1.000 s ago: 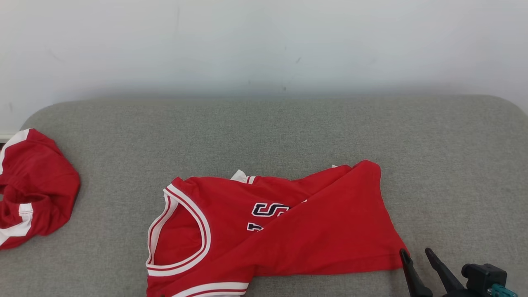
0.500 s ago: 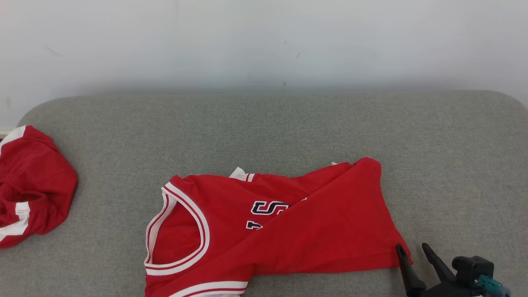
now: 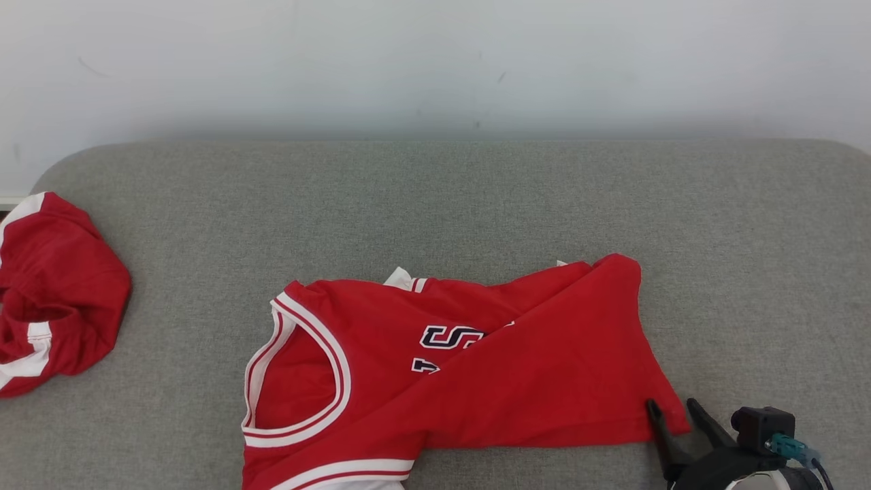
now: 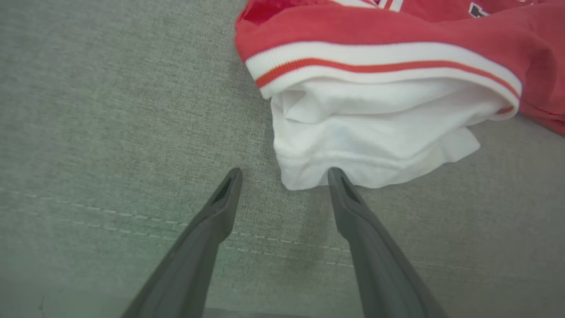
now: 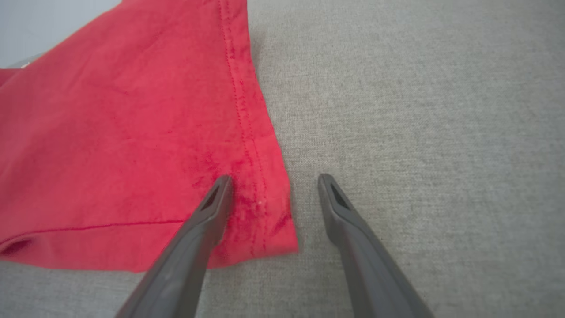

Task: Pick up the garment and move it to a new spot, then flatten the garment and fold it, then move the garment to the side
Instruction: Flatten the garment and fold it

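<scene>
— What covers the grey cushion [image 3: 476, 204]?
— The red jersey [image 3: 531, 381], rumpled, lower centre of the head view (another red garment [image 3: 61, 299] lies far left).
— Grippers?
— Both spread. The right gripper [image 3: 672, 403] straddles its hem corner, lower right; the left gripper [image 4: 284, 170] is at its white end.

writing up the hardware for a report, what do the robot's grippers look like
Right gripper: two long, slim, dark grey fingers tapering to narrow tips, on a black blocky mount carrying a teal connector and a thin dark cable. Left gripper: the same matte dark grey tapered fingers, each with a small slot-like recess near its tip. No markings are visible.
</scene>
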{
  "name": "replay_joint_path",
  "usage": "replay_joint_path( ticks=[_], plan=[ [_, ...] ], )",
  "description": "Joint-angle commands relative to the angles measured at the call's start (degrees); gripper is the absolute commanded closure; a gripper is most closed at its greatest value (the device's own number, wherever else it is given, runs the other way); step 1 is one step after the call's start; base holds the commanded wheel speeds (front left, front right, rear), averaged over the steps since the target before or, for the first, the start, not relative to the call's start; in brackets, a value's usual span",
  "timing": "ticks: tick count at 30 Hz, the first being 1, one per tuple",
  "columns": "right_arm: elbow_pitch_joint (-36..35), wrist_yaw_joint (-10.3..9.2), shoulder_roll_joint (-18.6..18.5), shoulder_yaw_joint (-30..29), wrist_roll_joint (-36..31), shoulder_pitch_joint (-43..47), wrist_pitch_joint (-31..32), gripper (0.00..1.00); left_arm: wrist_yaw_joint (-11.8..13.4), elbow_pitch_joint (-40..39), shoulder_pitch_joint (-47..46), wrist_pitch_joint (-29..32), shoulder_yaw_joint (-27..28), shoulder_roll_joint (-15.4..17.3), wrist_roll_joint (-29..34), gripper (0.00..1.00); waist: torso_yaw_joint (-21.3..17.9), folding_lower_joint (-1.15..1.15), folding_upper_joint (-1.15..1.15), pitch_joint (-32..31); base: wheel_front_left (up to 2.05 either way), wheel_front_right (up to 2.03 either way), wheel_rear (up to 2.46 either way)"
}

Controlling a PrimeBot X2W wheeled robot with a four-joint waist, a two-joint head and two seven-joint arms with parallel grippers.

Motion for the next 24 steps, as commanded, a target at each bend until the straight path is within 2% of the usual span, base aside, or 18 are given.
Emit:
replay_joint_path(
  ticks=[1, 2, 3, 4, 5, 6, 7, 11, 14, 24],
  plan=[
    [1.1, -0.13, 0.3, 0.8, 0.7, -0.6, 0.4, 0.25, -0.4, 0.7, -1.3, -0.2, -0.4, 0.0, -1.0, 0.00, 0.1, 0.00, 0.00, 0.2, 0.00, 0.00, 0.00],
    [1.6, -0.13, 0.5, 1.2, 1.2, -0.8, 0.9, 0.40, -0.4, 1.1, -1.6, -0.2, -0.6, 0.0, -1.7, 0.00, 0.1, 0.00, 0.00, 0.2, 0.00, 0.00, 0.00],
    [2.2, -0.13, 0.6, 1.8, 1.3, -1.1, 1.3, 0.73, -0.3, 1.7, -2.0, -0.2, -1.1, 0.0, -1.9, 0.00, 0.1, 0.00, 0.00, 0.2, 0.00, 0.00, 0.00],
    [2.5, -0.13, 0.5, 2.2, 1.4, -1.4, 1.0, 0.98, -0.3, 2.1, -2.7, -0.2, -1.7, -0.1, -2.0, 0.00, 0.2, 0.00, 0.00, 0.3, 0.00, 0.00, 0.00],
    [2.9, -0.13, 0.4, 2.4, 1.8, -1.6, 0.7, 1.00, -0.3, 2.8, -3.3, -0.2, -2.3, -0.1, -2.7, 0.02, 0.4, 0.00, 0.00, 0.3, 0.00, 0.00, 0.00],
    [3.0, -0.13, 0.5, 2.8, 1.9, -1.9, 0.3, 1.00, -0.3, 3.2, -3.7, -0.1, -3.1, -0.2, -3.2, 0.69, 0.4, 0.00, 0.00, 0.3, 0.00, 0.00, 0.00],
    [3.0, -0.13, 0.4, 3.0, 2.1, -2.1, -0.1, 1.00, -0.4, 3.4, -4.3, -0.1, -3.6, -0.2, -3.6, 1.00, 0.5, 0.00, 0.00, 0.2, 0.00, 0.00, 0.00],
    [2.2, -0.13, -0.4, 3.8, 2.7, -2.5, -1.8, 1.00, -0.3, 1.8, -4.1, -0.1, -3.4, -0.1, -4.7, 1.00, 0.8, 0.00, 0.00, 0.4, 0.00, 0.00, 0.00],
    [0.0, -0.13, -0.8, 4.2, 3.3, -1.3, -2.8, 1.00, -0.3, -2.2, -2.2, -0.2, -2.4, 0.0, -4.0, 1.00, 0.8, 0.00, 0.00, 0.4, 0.00, 0.00, 0.00],
    [-14.9, -0.13, -3.6, 1.1, 4.1, 5.2, -3.5, 1.00, -0.3, -19.5, 4.5, -0.2, 5.0, 0.8, -0.9, 1.00, -0.5, 0.00, 0.00, -0.5, 0.00, 0.00, 0.00]
  ],
)
